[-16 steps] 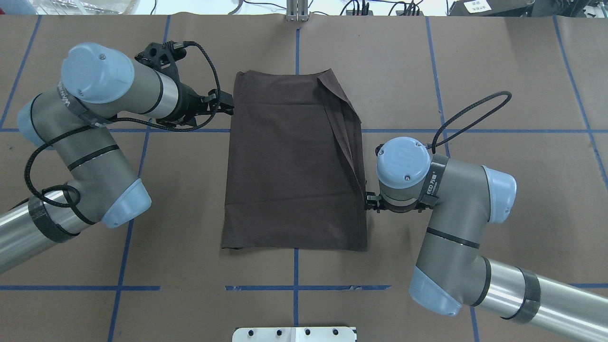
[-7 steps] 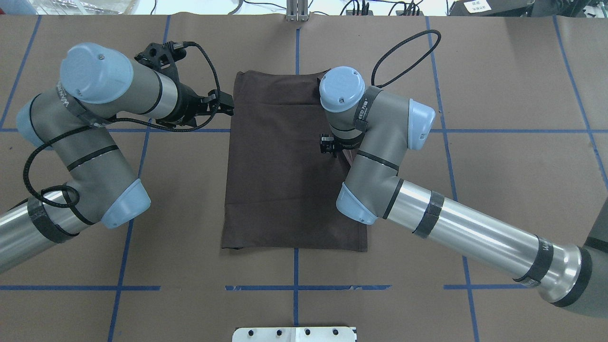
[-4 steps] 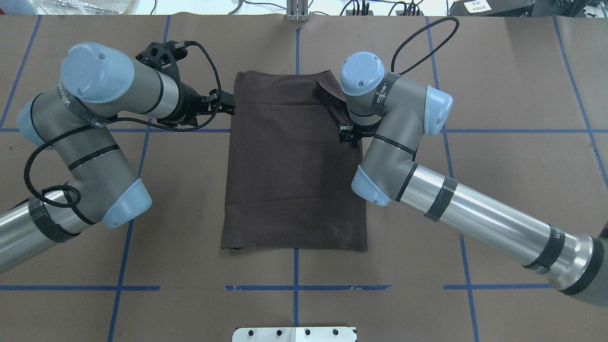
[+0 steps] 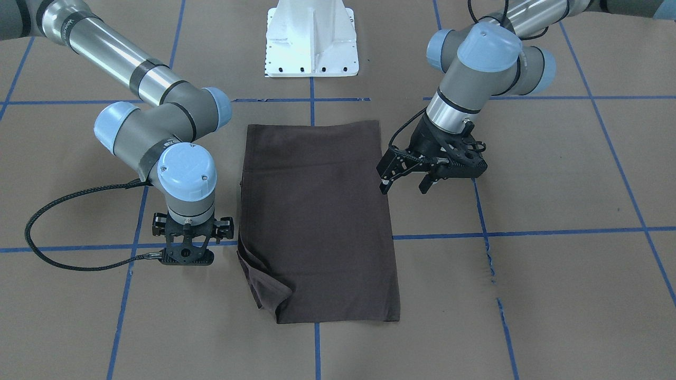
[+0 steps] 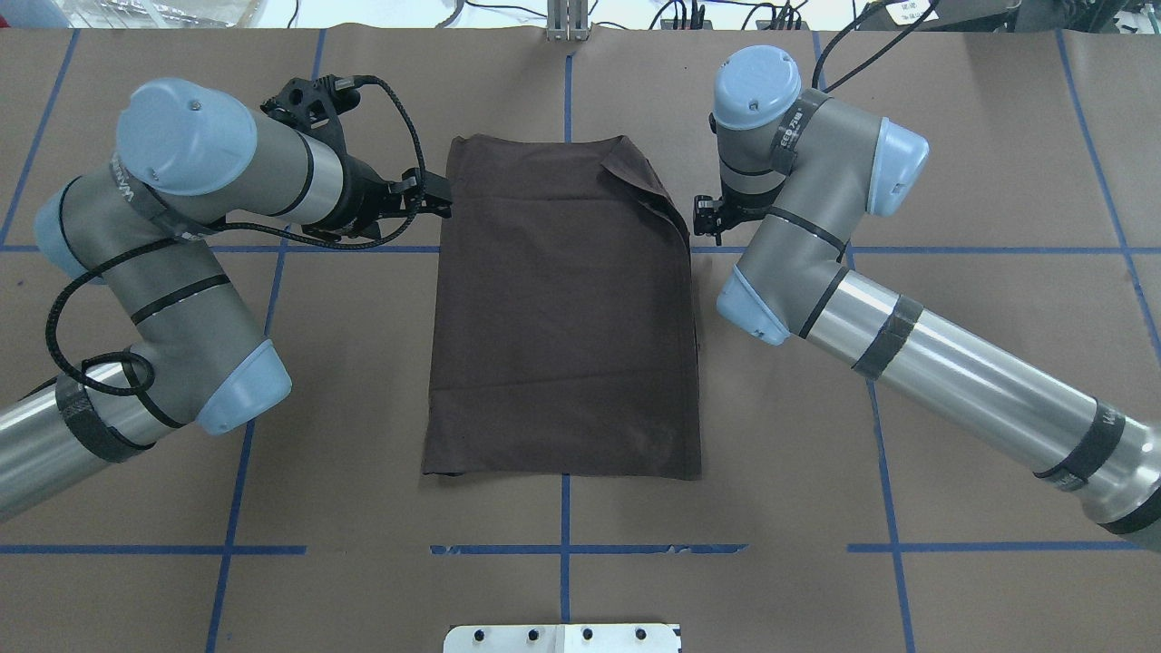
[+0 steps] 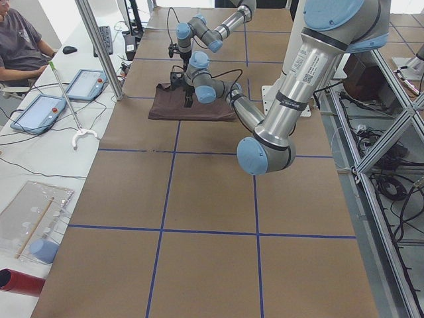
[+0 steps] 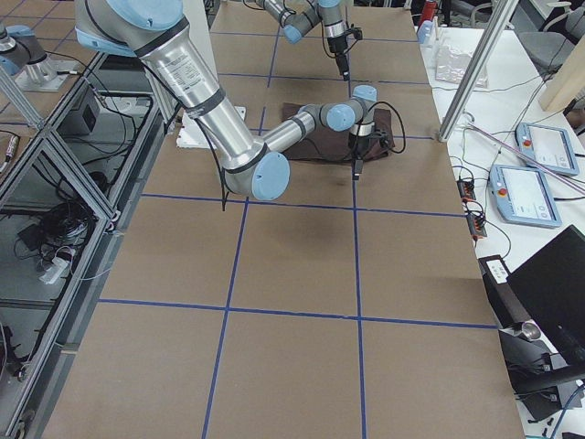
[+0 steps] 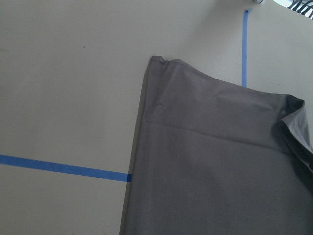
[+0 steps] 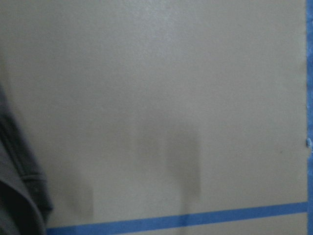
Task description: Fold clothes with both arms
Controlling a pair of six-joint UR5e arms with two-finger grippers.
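While the shirt (image 5: 562, 308) lies flat in the middle of the table (image 5: 998, 136), folded to a tall dark rectangle, neither arm holds it. One corner is turned over in a loose flap (image 5: 646, 181) at the upper right of the rectangle in the overhead view, which is its lower left in the front view. The rest of the cloth is smooth, with a faint crease across it.

The left gripper (image 4: 404, 183) sits right of the cloth in the front view, at about mid-height of the frame. Its fingers (image 4: 384, 182) are spread with nothing between them. One fingertip lines up with the cloth's edge, but is well above it and does not touch. Its wrist camera looks down on the cloth's edge and a strip of blue tape (image 8: 63, 167).

The right gripper (image 5: 706, 216) points straight down just beside the flap side, over bare table, apart from the cloth. Its fingers are spread. Its wrist camera shows only table, with a sliver of cloth at the lower left.

The white base (image 4: 311, 37) stands at the top centre of the front view.
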